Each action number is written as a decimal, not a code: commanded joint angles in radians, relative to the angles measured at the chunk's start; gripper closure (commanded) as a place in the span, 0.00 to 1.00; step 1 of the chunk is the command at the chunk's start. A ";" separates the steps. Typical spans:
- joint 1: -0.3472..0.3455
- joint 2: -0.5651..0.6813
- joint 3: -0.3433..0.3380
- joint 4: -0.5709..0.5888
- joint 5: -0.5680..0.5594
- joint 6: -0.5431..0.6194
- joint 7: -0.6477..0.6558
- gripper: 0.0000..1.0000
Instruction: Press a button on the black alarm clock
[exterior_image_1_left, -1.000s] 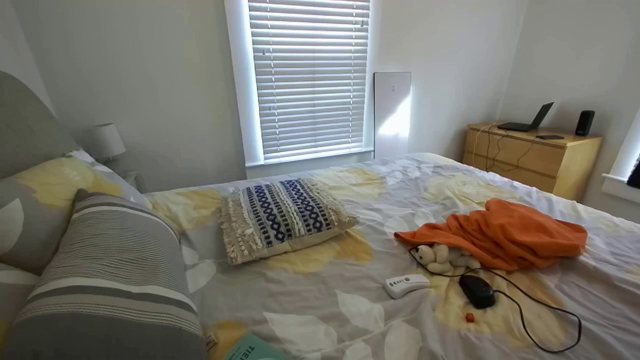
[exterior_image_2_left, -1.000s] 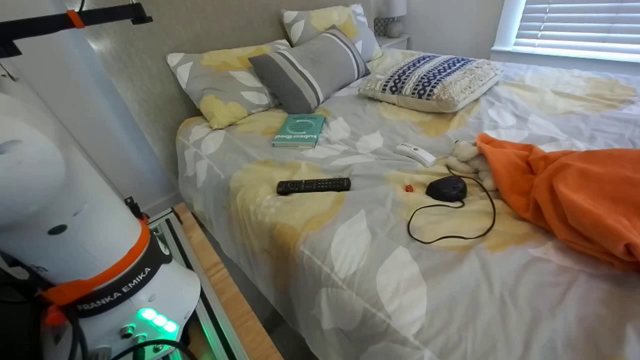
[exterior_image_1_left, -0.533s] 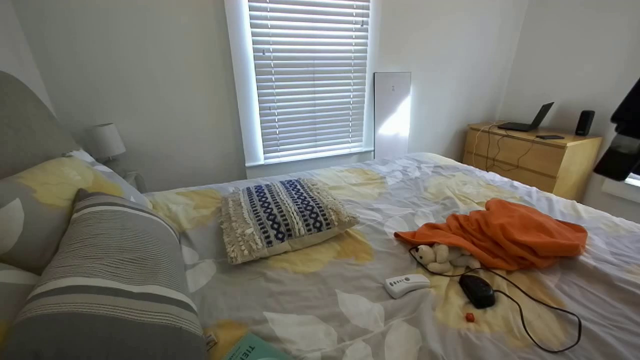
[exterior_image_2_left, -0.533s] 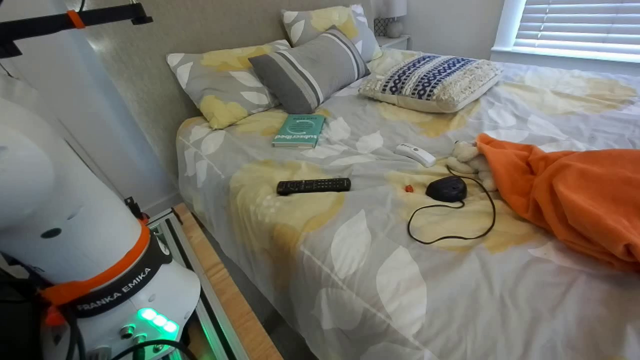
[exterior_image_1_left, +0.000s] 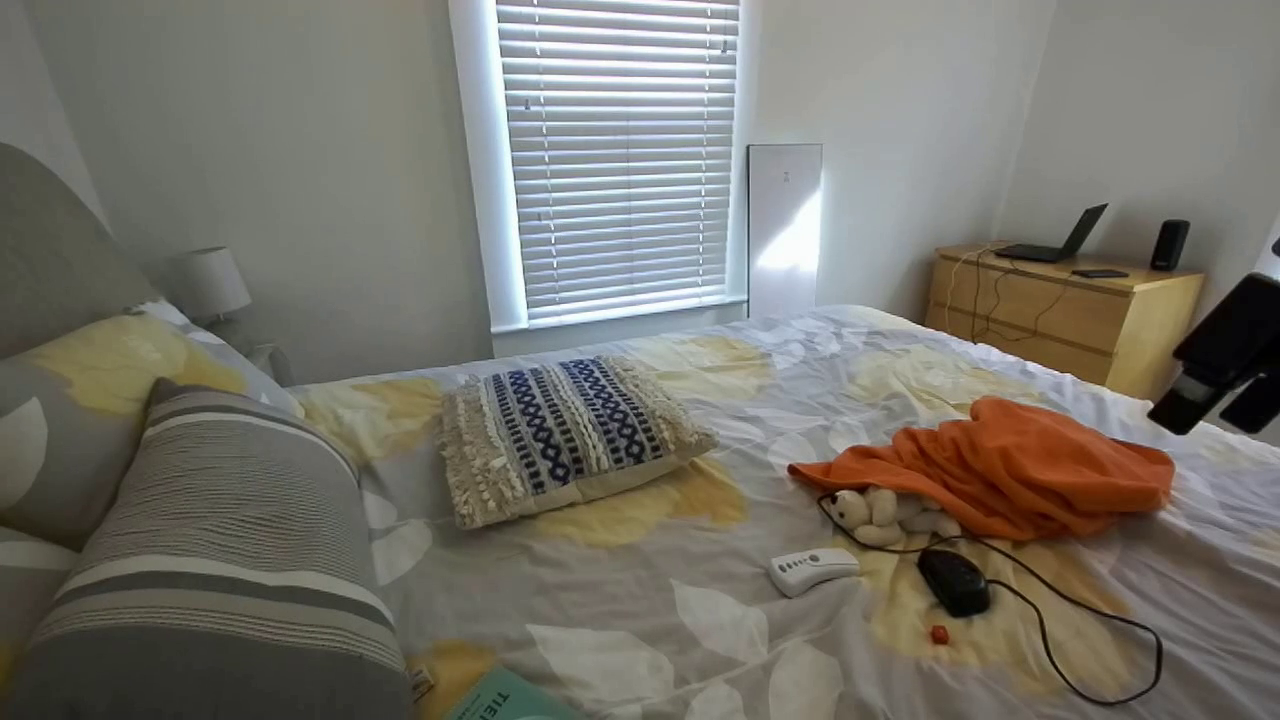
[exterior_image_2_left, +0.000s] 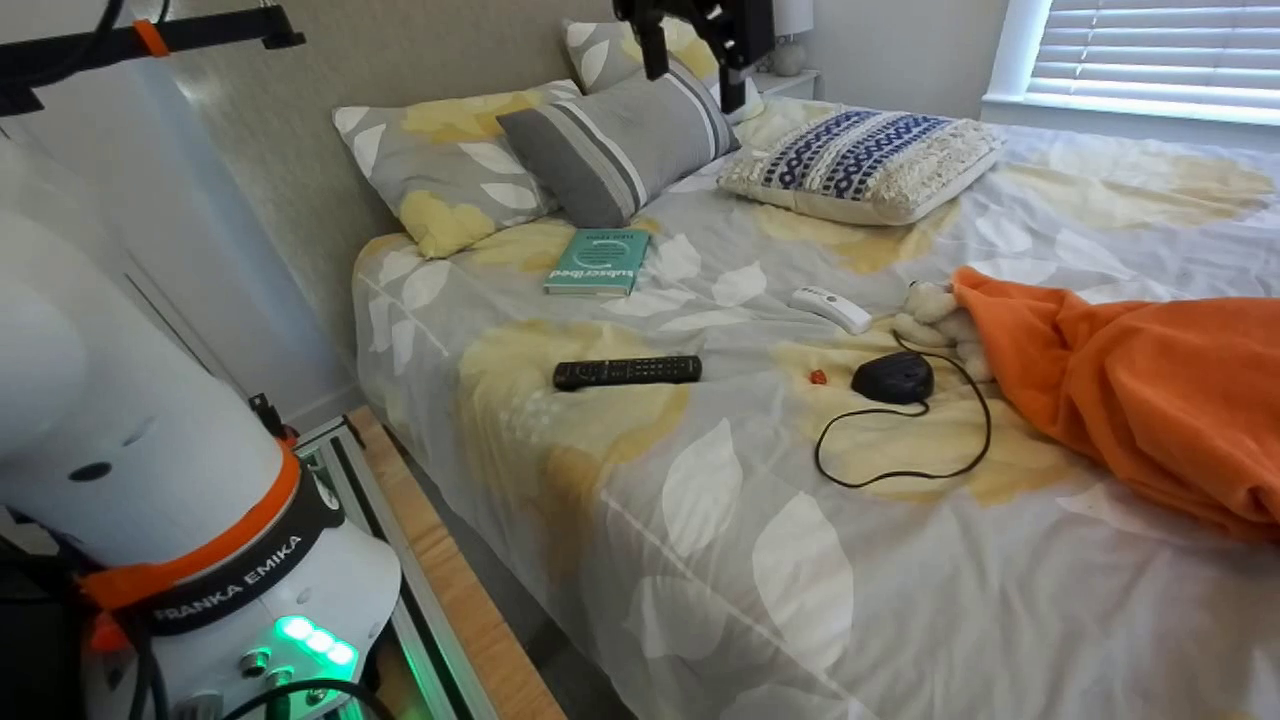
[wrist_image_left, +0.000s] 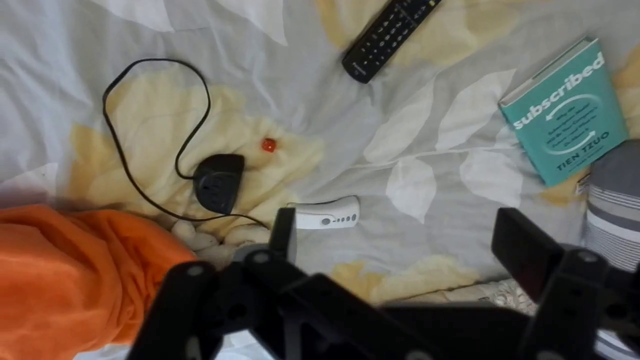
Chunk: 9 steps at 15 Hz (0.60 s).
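Note:
The black alarm clock (exterior_image_1_left: 954, 583) is small and rounded and lies on the bed with a thin black cord looping from it. It also shows in an exterior view (exterior_image_2_left: 893, 378) and in the wrist view (wrist_image_left: 219, 183), left of the fingers. My gripper (wrist_image_left: 395, 217) is open, with wide-apart fingers and nothing between them. In an exterior view the gripper (exterior_image_2_left: 694, 88) hangs at the top, in the air above the bed. Its fingers (exterior_image_1_left: 1215, 405) also show at the right edge in an exterior view. It is well apart from the clock.
An orange cloth (exterior_image_2_left: 1130, 390) partly covers a white plush toy (exterior_image_2_left: 930, 315) beside the clock. A white remote-like object (wrist_image_left: 327, 213), a red cube (wrist_image_left: 268, 145), a black remote (exterior_image_2_left: 628, 372) and a green book (exterior_image_2_left: 598, 262) lie nearby. Pillows (exterior_image_2_left: 620, 140) lie at the headboard.
My gripper has come into view at the right edge in an exterior view and moved lower. It has also newly appeared at the top in an exterior view. The clock has not moved.

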 joint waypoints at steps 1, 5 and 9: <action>-0.001 0.104 -0.068 -0.018 0.023 0.124 -0.151 0.00; 0.015 0.216 -0.143 -0.003 0.131 0.215 -0.300 0.00; -0.017 0.208 -0.115 -0.012 0.108 0.208 -0.281 0.00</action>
